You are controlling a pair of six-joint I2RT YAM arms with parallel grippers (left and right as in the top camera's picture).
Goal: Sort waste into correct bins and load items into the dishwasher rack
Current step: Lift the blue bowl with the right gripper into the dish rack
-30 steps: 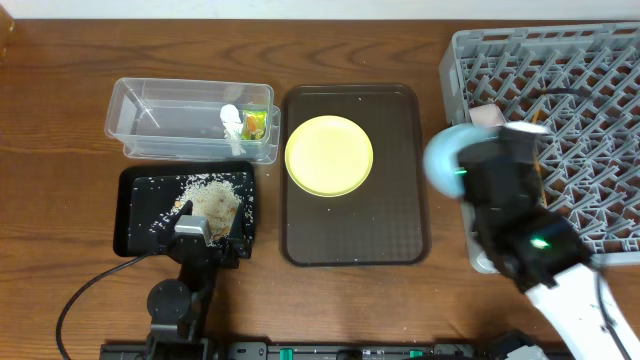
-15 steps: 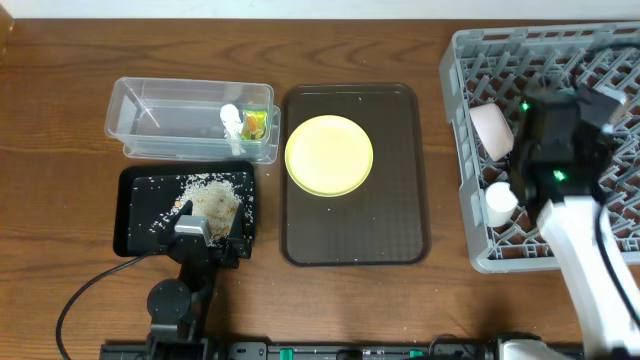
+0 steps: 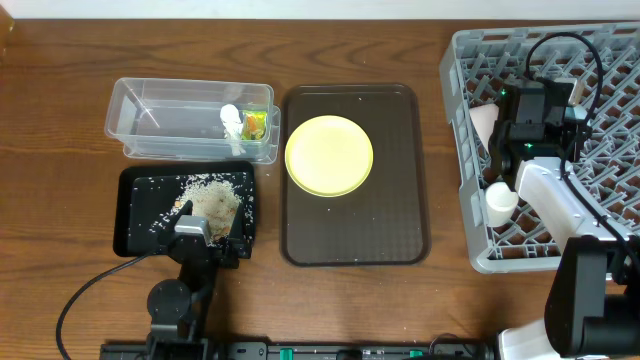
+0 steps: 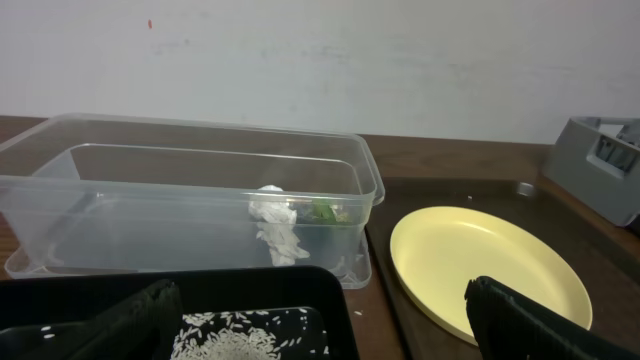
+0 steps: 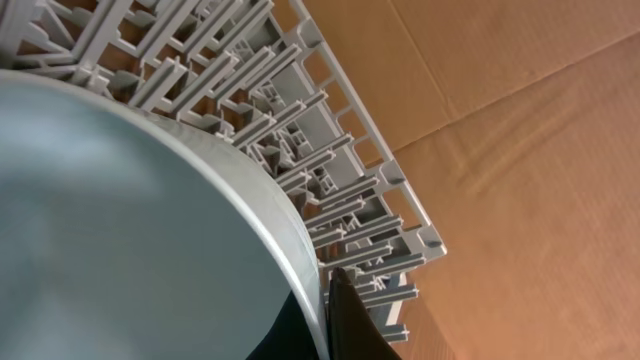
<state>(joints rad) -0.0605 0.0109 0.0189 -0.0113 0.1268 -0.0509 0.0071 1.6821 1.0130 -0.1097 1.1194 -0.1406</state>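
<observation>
My right gripper (image 3: 530,110) is over the grey dishwasher rack (image 3: 600,60), shut on the rim of the light blue bowl (image 5: 120,230). In the right wrist view its fingers (image 5: 325,310) pinch that rim above the rack lattice (image 5: 330,130). In the overhead view the arm hides the bowl. A pinkish-white bowl (image 3: 485,125) and a small white cup (image 3: 500,200) sit in the rack. The yellow plate (image 3: 329,155) lies on the brown tray; it also shows in the left wrist view (image 4: 490,265). My left gripper (image 3: 205,240) is open and empty over the black tray (image 3: 135,215). No chopsticks show.
The clear tub (image 3: 150,120) holds a white scrap (image 3: 231,120) and the green-and-orange wrapper (image 3: 256,123). Rice crumbs (image 3: 210,200) lie in the black tray. The brown serving tray (image 3: 355,240) stands mid-table. Cables loop over the rack's back right.
My right arm has carried the light blue bowl from the rack's front left edge down and back over the rack. The left arm has not moved.
</observation>
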